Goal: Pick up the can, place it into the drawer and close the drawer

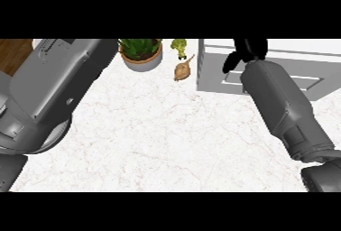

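No can shows anywhere in the head view. The white drawer unit (293, 67) stands at the counter's back right, its panelled front facing me. My right forearm runs up from the lower right, and my right hand (248, 48) rests over the unit's top front edge. Its thumb (228, 63) hangs straight down over the front panel, and nothing shows in the hand. I cannot tell from here whether the drawer is pulled out. My left forearm (53, 90) fills the left side, and its hand is cut off beyond the top edge.
A potted green plant (140, 53) stands at the back centre. Beside it are a small green item (179, 45) and a tan one (182, 69), just left of the drawer unit. White marble counter (173, 135) spreads between my arms.
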`<state>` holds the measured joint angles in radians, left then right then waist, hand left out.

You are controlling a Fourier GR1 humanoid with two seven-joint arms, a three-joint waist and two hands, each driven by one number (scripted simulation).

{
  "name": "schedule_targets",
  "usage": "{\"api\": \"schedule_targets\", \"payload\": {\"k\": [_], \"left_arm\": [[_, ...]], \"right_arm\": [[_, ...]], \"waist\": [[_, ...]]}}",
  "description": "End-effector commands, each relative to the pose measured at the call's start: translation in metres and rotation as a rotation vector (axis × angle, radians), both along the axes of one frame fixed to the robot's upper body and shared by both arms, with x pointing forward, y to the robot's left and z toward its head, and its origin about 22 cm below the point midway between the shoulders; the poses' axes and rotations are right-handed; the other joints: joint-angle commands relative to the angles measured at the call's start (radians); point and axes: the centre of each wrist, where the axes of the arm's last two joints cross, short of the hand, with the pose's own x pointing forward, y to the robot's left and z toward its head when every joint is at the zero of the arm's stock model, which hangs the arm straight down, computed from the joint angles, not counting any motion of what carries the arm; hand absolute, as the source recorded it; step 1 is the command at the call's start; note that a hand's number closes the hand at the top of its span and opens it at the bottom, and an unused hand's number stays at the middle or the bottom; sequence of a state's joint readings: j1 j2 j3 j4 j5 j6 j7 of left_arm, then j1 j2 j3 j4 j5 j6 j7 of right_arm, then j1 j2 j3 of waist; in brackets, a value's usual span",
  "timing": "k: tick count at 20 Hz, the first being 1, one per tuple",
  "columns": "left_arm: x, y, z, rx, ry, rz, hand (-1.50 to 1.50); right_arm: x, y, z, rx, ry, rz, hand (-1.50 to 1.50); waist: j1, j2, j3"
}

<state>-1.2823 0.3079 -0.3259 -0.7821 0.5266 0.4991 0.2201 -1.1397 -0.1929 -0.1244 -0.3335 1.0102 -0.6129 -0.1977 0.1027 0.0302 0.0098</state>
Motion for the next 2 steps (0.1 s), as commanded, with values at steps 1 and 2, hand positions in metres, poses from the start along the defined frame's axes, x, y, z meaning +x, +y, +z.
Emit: {"api": "schedule_targets", "payload": {"k": [1, 2], "left_arm": [[-0.004, 0.017, 0.006, 0.002, -0.020, -0.011, -1.50], [-0.006, 0.018, -0.007, 0.010, -0.003, -0.004, -1.50]], "right_arm": [[0.011, 0.014, 0.048, 0.154, -0.116, 0.014, -1.50], [0.011, 0.018, 0.048, 0.154, -0.119, 0.024, -1.50]], "waist": [[0.024, -0.013, -0.008], [0.023, -0.015, -0.008]]}}
